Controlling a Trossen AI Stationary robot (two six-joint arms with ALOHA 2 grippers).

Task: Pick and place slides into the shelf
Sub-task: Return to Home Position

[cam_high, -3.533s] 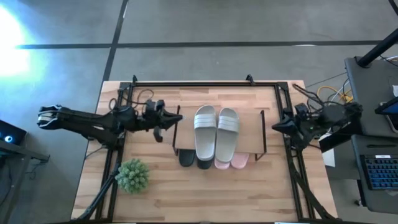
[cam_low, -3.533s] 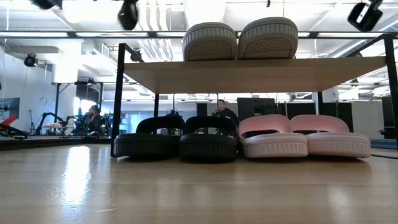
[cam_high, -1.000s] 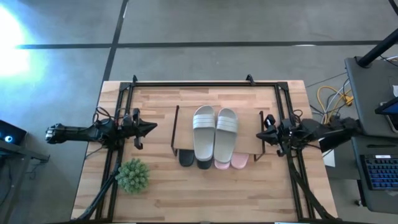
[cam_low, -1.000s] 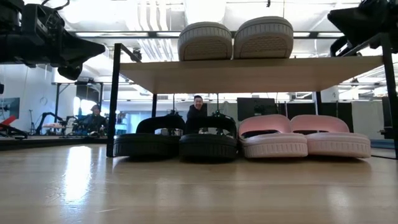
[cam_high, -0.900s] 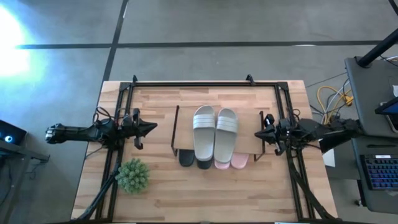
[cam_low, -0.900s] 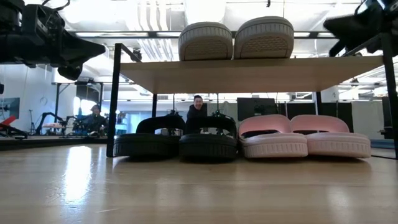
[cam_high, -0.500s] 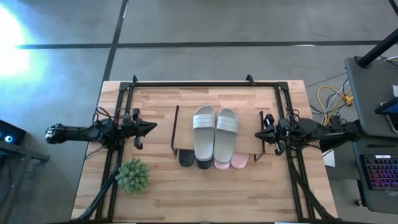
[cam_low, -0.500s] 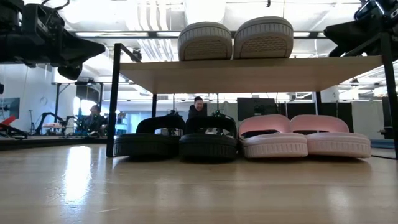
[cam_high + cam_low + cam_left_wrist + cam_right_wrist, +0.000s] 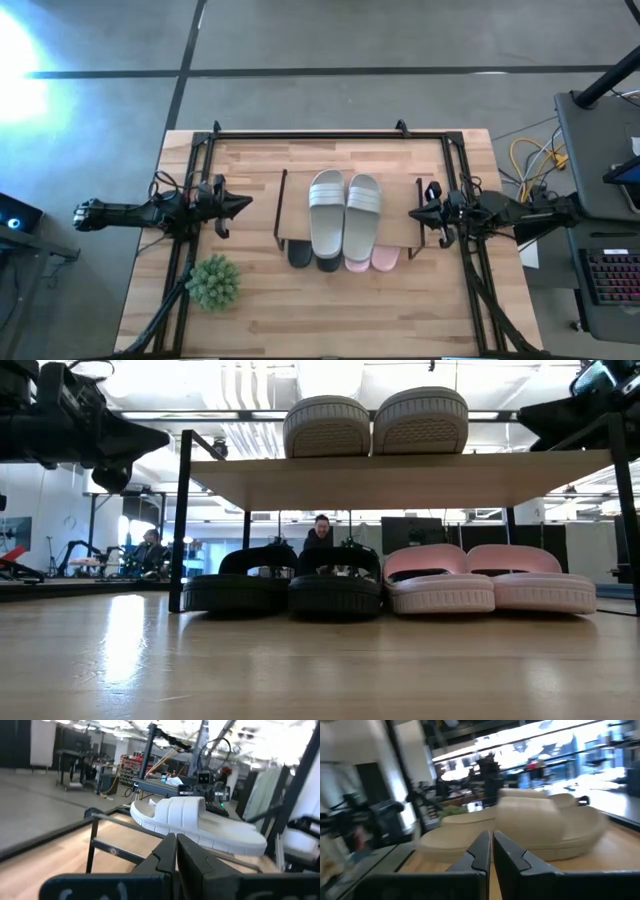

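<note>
Both claws are empty with fingers pressed together: the left claw (image 9: pixel 243 203) points at the low light-wood shelf with thin dark side frames (image 9: pixel 398 226) from a little way off, and the right claw (image 9: pixel 413 213) sits just beside its opposite frame. Between them the grey-beige striped rubber slides (image 9: pixel 329 215) lie on the top board, with the black rubber slides (image 9: pixel 285 582) and pale pink rubber slides (image 9: pixel 490 580) beneath. For homing I would draw each claw straight back first, the right especially, lest it clip the frame.

The left gripper (image 9: pixel 243 203) has drawn back from the shelf's (image 9: pixel 298 215) left side by a short way; the right gripper (image 9: pixel 413 213) has edged inward to the shelf's right side.
</note>
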